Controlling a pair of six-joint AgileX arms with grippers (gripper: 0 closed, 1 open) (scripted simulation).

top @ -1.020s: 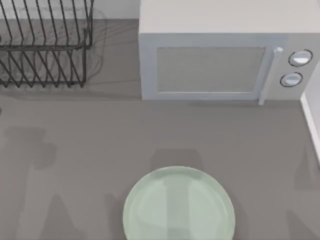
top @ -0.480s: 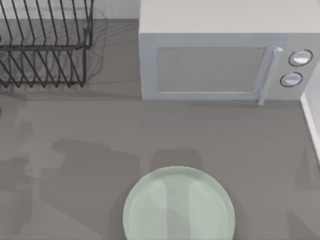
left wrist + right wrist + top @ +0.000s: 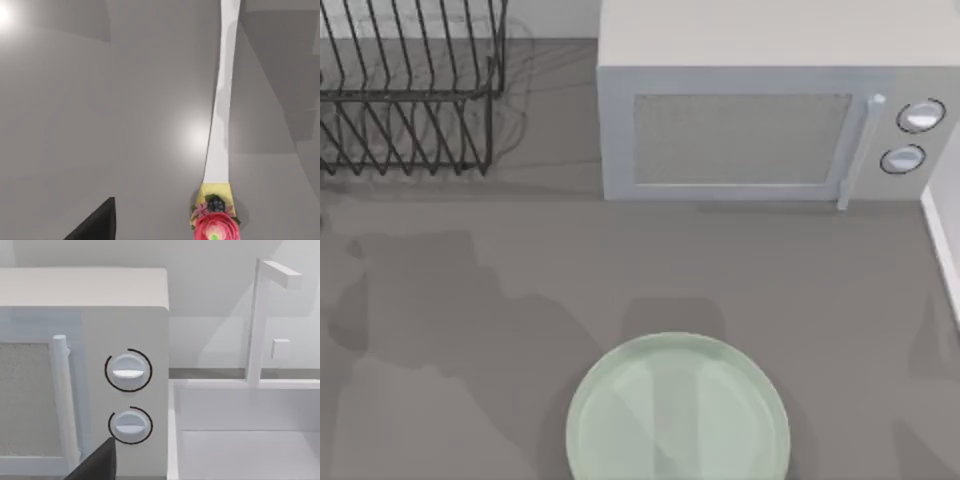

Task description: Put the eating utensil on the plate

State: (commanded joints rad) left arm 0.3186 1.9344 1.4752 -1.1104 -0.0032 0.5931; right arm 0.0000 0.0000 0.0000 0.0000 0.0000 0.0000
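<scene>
The round, flat, pale mint-green glassy plate (image 3: 677, 410) lies at the near edge of the grey bench (image 3: 840, 300), about in the middle of this edge, and the lower border of the top view cuts it. At the back edge of the bench stands a light grey box-shaped microwave (image 3: 760, 110) with a vertical handle and two round knobs on its front. In the back left corner is a black wire dish rack (image 3: 410, 90). At the right edge of the bench begins a white sink (image 3: 250, 430) with a tall white tap (image 3: 257, 320), just beside the microwave.

In the left wrist view, the white eating utensil (image 3: 222, 100) shows its slim handle over the grey bench surface. The end of this handle carries a small yellow patch with a pink flower (image 3: 215, 227). A dark part of the left gripper (image 3: 97, 227) is near this end but apart from it. I cannot tell the state of its jaws, and I cannot tell if the utensil rests on the bench or is lifted.

The right gripper (image 3: 97, 465) shows a dark part in front of the microwave knobs; the state of its jaws I cannot tell either
</scene>
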